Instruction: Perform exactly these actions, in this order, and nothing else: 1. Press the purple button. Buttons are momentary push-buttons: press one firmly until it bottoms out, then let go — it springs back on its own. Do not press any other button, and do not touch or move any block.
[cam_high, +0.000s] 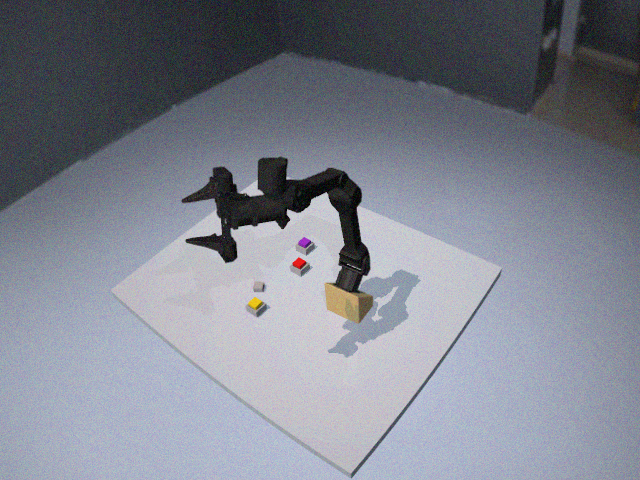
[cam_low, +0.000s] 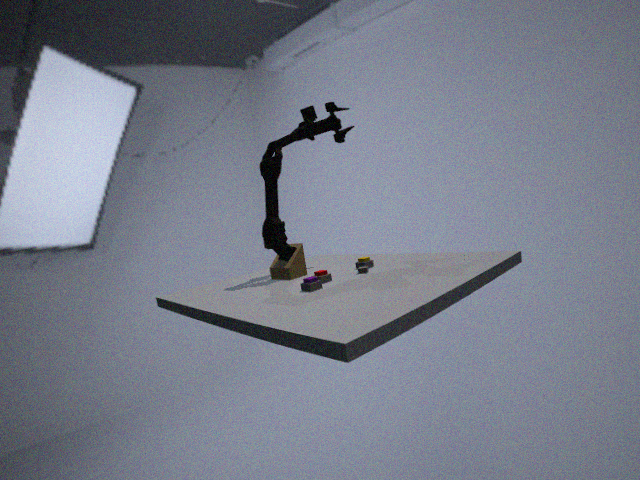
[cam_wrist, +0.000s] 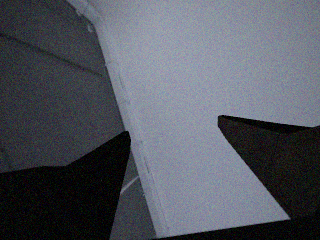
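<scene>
The purple button (cam_high: 304, 242) (cam_low: 310, 280) sits on a grey base on the white board (cam_high: 413, 320) (cam_low: 392, 304), near the arm's base. My gripper (cam_high: 185, 220) (cam_low: 350, 118) (cam_wrist: 173, 128) is open and empty. It hangs high in the air, pointing outward and away from the buttons. In the wrist view only the two dark fingers and the pale floor and dark wall show; no button is visible there.
A red button (cam_high: 299, 264) (cam_low: 321, 273) sits next to the purple one. A yellow button (cam_high: 255, 304) (cam_low: 363, 260) and a small grey block (cam_high: 258, 285) (cam_low: 362, 269) lie further along. The arm stands on a tan wedge base (cam_high: 347, 303) (cam_low: 288, 267).
</scene>
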